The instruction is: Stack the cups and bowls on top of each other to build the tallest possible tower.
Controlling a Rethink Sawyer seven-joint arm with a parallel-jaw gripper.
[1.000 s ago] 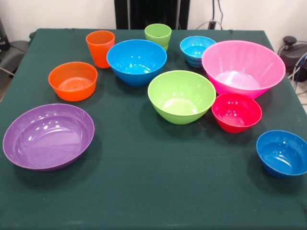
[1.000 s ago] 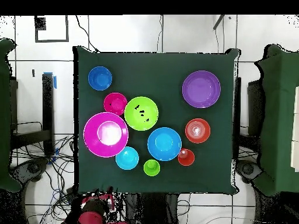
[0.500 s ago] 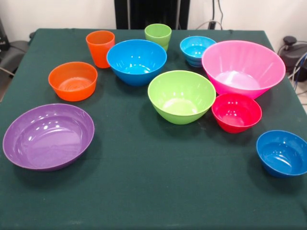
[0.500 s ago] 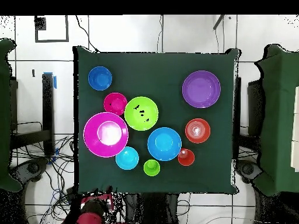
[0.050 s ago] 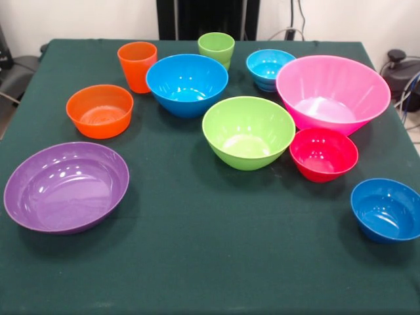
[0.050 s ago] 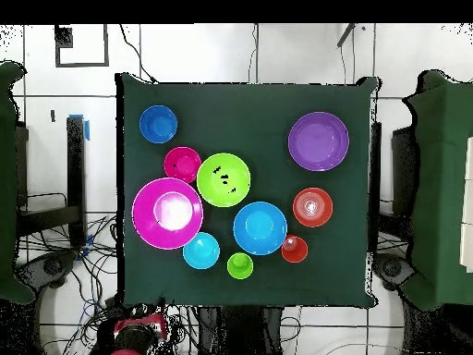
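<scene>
Ten glossy plastic vessels stand apart and upright on a dark green tablecloth (image 5: 197,262), none stacked yet. From left in the front view: a wide shallow purple bowl (image 5: 65,186), a medium orange bowl (image 5: 100,110), a tall orange cup (image 5: 137,66), a large blue bowl (image 5: 187,84), a light green cup (image 5: 216,48) behind it, a large lime green bowl (image 5: 249,131) at centre, a small light-blue bowl (image 5: 269,69), a small red bowl (image 5: 323,153), a huge pink bowl (image 5: 332,92) just behind the red one, and a small dark-blue bowl (image 5: 386,209) nearest the camera's right corner.

The red arm (image 6: 139,333) shows only in the overhead view, drawn back off the table's edge nearest the base; its gripper cannot be made out, so whether it is released or clenched cannot be told. From there the huge pink bowl and small light-blue bowl lie closest, the purple bowl well away. Every vessel sits mouth-up, axis vertical. The cloth lies flat; pale tiled floor (image 6: 277,55) and loose cables (image 6: 92,277) surround the table.
</scene>
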